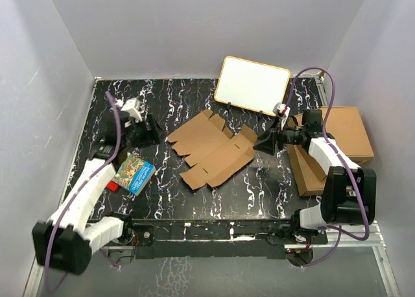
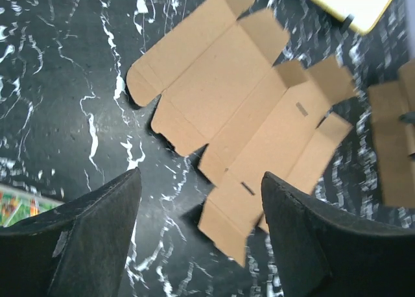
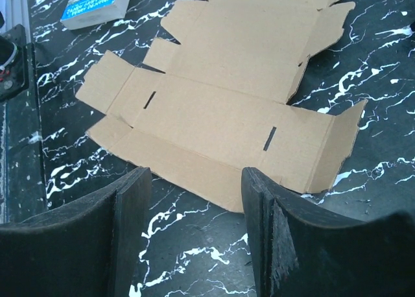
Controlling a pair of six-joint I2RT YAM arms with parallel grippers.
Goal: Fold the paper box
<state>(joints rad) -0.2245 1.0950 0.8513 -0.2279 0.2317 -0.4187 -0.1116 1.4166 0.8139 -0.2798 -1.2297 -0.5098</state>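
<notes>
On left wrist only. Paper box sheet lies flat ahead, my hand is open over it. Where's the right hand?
Observer: The right hand is at the right end of the paper box, fingers apart, holding nothing.
Operator: Any flap up yet?
Observer: Only the end flap by the right hand. It is bent upward and the rest lies flat on the table.
Operator: What's the colourful sliver at my lower left?
Observer: A blue picture book, lying left of the sheet and apart from it, beside the left arm.
</notes>
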